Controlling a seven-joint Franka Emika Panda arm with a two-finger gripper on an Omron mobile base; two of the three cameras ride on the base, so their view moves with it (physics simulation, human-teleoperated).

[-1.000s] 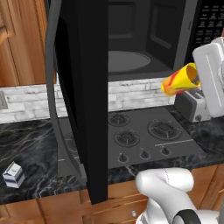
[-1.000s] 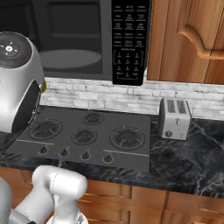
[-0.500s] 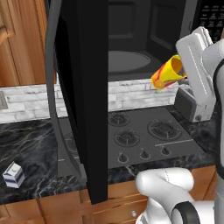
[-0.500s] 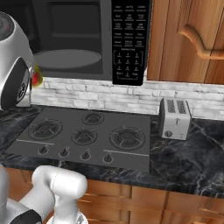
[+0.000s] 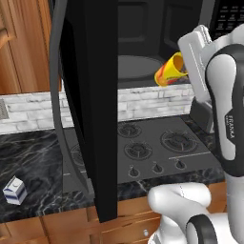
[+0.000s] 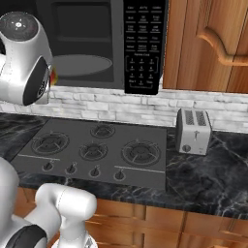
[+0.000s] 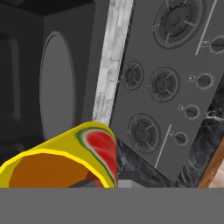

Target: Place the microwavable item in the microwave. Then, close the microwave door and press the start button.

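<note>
Carried leftward toward the open microwave [image 5: 143, 57], the yellow cup [image 5: 169, 71] lies tilted in the clenched gripper [image 5: 188, 71], not yet on the turntable [image 7: 57, 92] ahead; microwave door [image 5: 95, 105] and start button remain.

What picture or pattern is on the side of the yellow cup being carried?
A red watermelon slice with a green rind, on the yellow cup; clearest in the hand view.

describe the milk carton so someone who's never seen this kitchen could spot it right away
Start at the open microwave door, the tall black panel swung out over the dark marble counter. Left of the door's lower end, near the counter's front edge, sits the milk carton. It is a small white box with blue marking, alone on that stretch, unlike the silver toaster right of the stove.
</note>
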